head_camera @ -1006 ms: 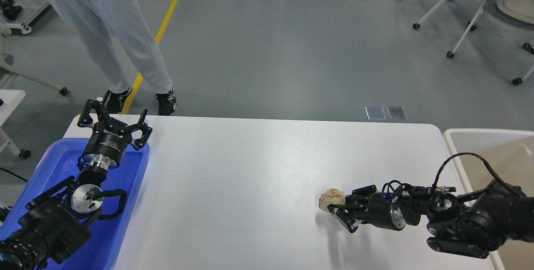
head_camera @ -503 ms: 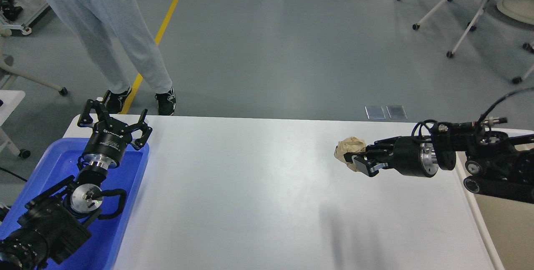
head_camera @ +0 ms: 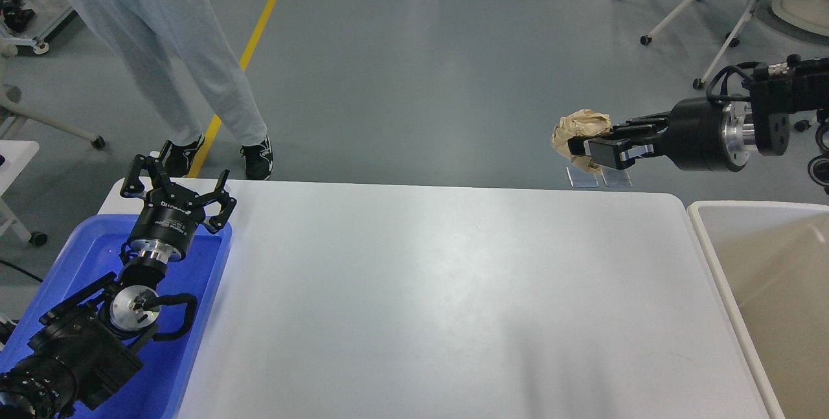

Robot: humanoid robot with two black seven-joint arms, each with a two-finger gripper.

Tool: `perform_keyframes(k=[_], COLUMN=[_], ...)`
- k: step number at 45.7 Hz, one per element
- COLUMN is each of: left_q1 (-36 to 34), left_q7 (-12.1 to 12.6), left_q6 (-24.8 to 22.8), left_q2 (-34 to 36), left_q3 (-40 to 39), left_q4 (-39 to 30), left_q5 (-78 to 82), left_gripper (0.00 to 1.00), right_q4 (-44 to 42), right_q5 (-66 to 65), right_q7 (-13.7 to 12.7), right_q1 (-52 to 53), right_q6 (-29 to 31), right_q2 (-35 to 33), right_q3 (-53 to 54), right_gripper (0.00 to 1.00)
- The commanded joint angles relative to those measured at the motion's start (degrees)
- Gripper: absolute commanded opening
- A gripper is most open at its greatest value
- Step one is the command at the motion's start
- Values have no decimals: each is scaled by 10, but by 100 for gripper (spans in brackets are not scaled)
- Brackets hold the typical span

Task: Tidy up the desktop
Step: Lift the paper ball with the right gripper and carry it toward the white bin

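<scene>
The desktop (head_camera: pixel 427 289) is a wide white tabletop with rounded corners, bare in the part that shows. My right gripper (head_camera: pixel 586 147) is shut on a crumpled brown paper ball (head_camera: pixel 578 130) and holds it high, well above the desktop's far right corner. My left gripper (head_camera: pixel 178 191) is open and empty, held over the far end of the blue tray (head_camera: pixel 201 315) at the left.
A beige bin with a white rim (head_camera: pixel 758 289) stands at the desktop's right edge. A person in grey trousers (head_camera: pixel 188 50) stands beyond the far left corner. Wheeled chairs (head_camera: pixel 712 11) stand at the back right.
My right gripper has lifted the paper ball from the desktop's right part, up and to the right, to well above the far right corner. The left arm has not moved.
</scene>
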Motion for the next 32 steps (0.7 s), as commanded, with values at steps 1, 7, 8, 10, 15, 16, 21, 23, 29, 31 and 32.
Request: perform_keyframes(k=[1,7,8,10,15,16,21,23,29,31,32], left_q1=[1,0,0,0,1,1,1,1,1,1,1], left_q7=[0,0,0,0,0,0,0,0,0,0,0], left_q6=[0,0,0,0,0,0,0,0,0,0,0], left_q2=[0,0,0,0,0,0,0,0,0,0,0], left_q3=[0,0,0,0,0,0,0,0,0,0,0], left_q4=[0,0,0,0,0,0,0,0,0,0,0], left_q5=[0,0,0,0,0,0,0,0,0,0,0], left_gripper=[100,100,100,100,100,100,100,100,100,100,100], right_q4=[-50,-95,-101,-115,-151,-159,-186,-202,-259,-291,-305], right_q5=[-1,15,24,50,115,126,178,204,235,237,238], right_q7=[1,5,6,7,8,8,10,10,10,10,10], right_q1=[-39,-89,-99,-124,-183,-194,-255,-279,-352,-374,-383], right_q6=[20,-1,-5,-13,-25,-28,-56,-60,-75,-79,-80], right_q2=[-49,-96,-100,-106,-122,-124,-135,-138,-132,-127,-121], right_q3=[20,28,32,41,66,71,93,100,105,105,105], right_gripper=[0,0,0,0,0,0,0,0,0,0,0])
